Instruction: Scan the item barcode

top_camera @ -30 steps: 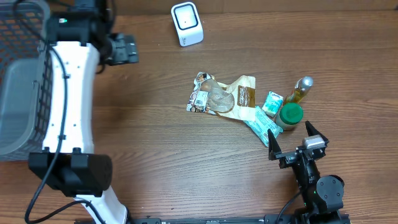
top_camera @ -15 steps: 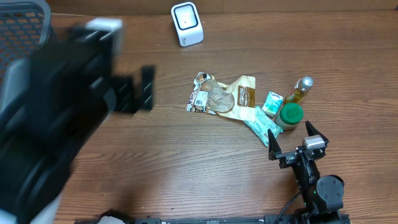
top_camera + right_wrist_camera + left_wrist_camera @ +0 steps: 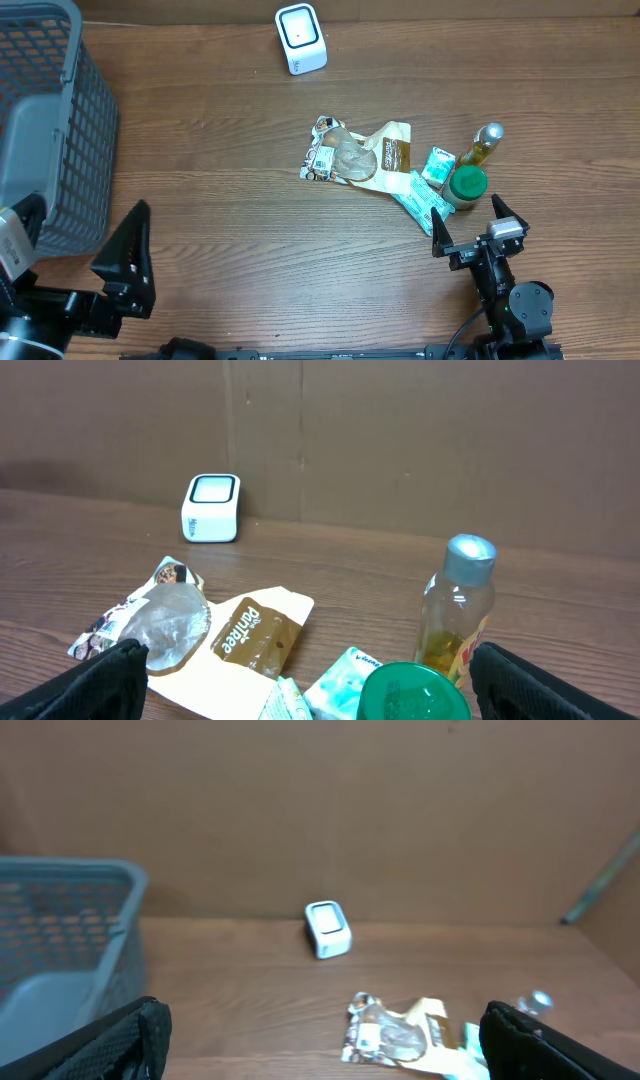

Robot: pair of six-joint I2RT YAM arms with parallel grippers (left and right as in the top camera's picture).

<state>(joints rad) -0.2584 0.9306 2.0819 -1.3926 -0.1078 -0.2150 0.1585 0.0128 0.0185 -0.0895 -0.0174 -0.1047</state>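
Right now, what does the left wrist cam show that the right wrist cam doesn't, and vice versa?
Left wrist only: the grey mesh basket at the left edge.
Right wrist only: the green jar lid, low in the frame beside the bottle.
Both: the white barcode scanner at the back of the table, the snack pouches in front of it, and the bottle, though the left wrist view catches only its cap.

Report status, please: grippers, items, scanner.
Both open, empty: left gripper by the basket, right gripper near the green-lidded jar. Snack pouch untouched mid-table. Scanner at far edge, nothing between.
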